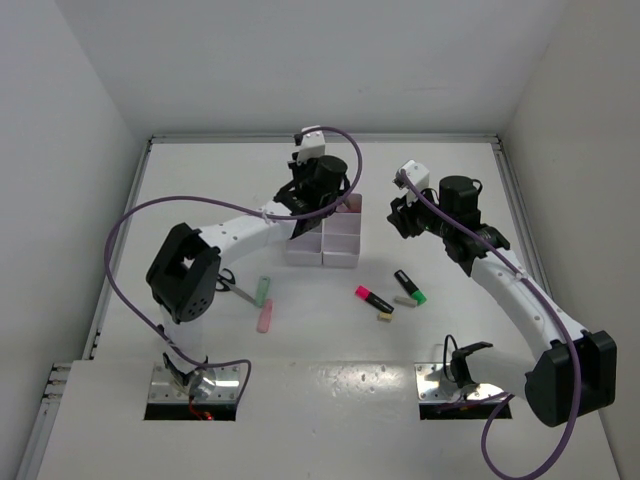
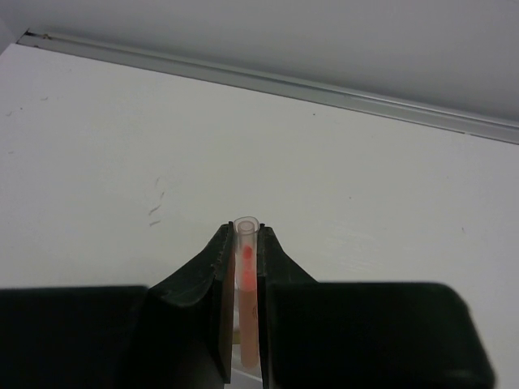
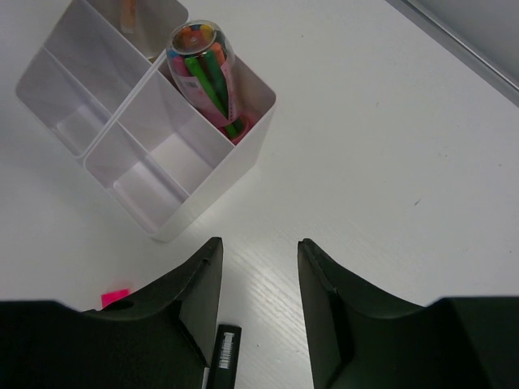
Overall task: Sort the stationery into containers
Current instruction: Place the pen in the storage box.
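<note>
Left claw (image 2: 246,233) clamped on pink stick (image 2: 246,324) by tray (image 3: 219,174). Right claw (image 3: 259,263) apart, empty. Pink highlighter (image 1: 373,298) and green highlighter (image 1: 410,287) loose on tabletop (image 1: 220,170).

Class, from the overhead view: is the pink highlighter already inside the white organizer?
No, the pink highlighter lies on the table, apart from the organizer.

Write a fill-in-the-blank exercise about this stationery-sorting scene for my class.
The left claw is ____ on a thin translucent tube. The right claw hangs ____, gripping nothing. The organizer tray is ____ in colour. The pastel stick beside the green stick is ____.
Missing words: shut, open, white, pink.
</note>
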`<state>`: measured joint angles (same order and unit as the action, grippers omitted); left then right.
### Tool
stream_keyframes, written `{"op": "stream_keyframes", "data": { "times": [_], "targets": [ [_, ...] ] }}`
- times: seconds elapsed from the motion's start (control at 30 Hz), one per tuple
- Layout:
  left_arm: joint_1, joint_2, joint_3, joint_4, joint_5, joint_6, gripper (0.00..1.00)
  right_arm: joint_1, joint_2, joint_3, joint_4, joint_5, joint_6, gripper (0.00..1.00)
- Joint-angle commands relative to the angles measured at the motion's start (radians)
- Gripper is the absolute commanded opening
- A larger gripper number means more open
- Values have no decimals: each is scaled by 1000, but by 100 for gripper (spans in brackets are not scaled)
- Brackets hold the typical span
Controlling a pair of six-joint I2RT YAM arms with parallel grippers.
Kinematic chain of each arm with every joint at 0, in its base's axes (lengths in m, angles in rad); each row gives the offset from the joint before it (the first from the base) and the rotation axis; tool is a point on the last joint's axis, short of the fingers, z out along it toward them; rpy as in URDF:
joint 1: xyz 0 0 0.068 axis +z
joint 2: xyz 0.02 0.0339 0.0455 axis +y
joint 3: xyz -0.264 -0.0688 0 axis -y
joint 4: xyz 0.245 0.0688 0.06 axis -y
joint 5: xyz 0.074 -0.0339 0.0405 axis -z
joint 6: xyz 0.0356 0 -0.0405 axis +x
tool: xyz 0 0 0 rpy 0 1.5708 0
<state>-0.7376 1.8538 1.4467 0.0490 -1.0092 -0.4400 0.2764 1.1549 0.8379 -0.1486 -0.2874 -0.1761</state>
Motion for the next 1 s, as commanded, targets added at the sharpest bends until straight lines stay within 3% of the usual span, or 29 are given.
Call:
{"op": "stream_keyframes", "data": {
  "times": [0.0, 0.33, 0.4, 0.97],
  "targets": [
    [14, 15, 34, 32, -5, -51, 0, -3, -1, -2, 49, 10, 0, 43],
    [14, 4, -28, -15, -5, -128, 0, -3, 8, -2, 49, 10, 0, 45],
    [14, 4, -28, -37, -5, -157, 9, -3, 8, -2, 49, 10, 0, 45],
    [14, -44, -60, -116, 4, -198, 33, -3, 8, -2, 49, 10, 0, 50]
  ]
}}
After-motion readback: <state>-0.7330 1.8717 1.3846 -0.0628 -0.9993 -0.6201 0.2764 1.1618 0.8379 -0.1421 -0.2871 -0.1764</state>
